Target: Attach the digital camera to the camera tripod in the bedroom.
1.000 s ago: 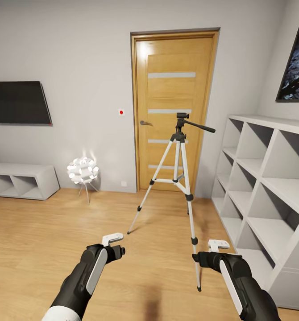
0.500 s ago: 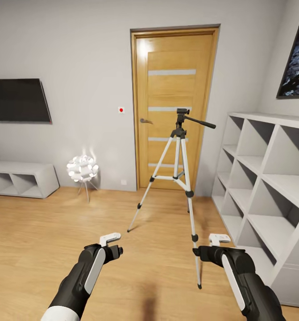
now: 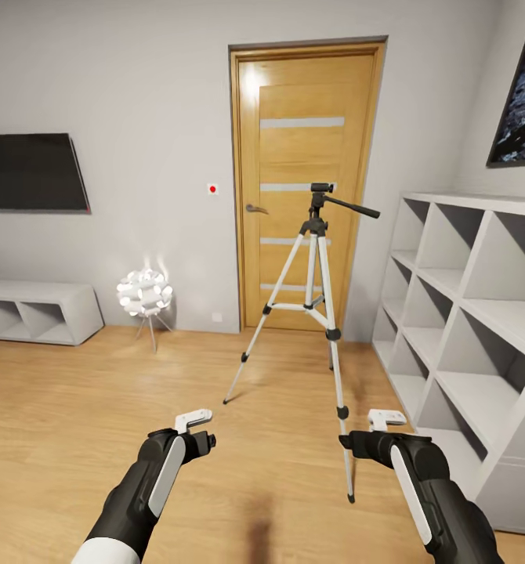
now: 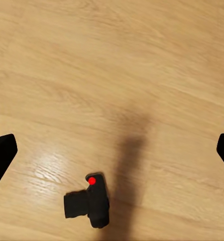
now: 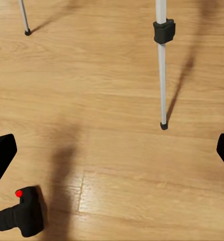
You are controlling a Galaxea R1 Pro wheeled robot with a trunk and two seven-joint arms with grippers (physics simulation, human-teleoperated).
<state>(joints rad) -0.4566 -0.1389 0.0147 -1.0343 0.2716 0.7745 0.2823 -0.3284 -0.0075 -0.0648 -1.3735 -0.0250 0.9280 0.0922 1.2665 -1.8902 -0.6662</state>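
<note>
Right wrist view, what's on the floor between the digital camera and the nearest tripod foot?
Bare wood floor crossed by a dark shadow separates the digital camera from the camera tripod foot in the right wrist view.

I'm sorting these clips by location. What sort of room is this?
Probably a living room or bedroom in a home: an oak door, a wall-mounted TV, a white cube shelf and wood plank floor. A camera tripod stands before the door.

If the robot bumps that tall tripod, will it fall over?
Probably easily: the camera tripod stands tall on three thin silver legs, so it looks light and top-heavy. On the smooth wood floor its small feet might also slide.
</note>
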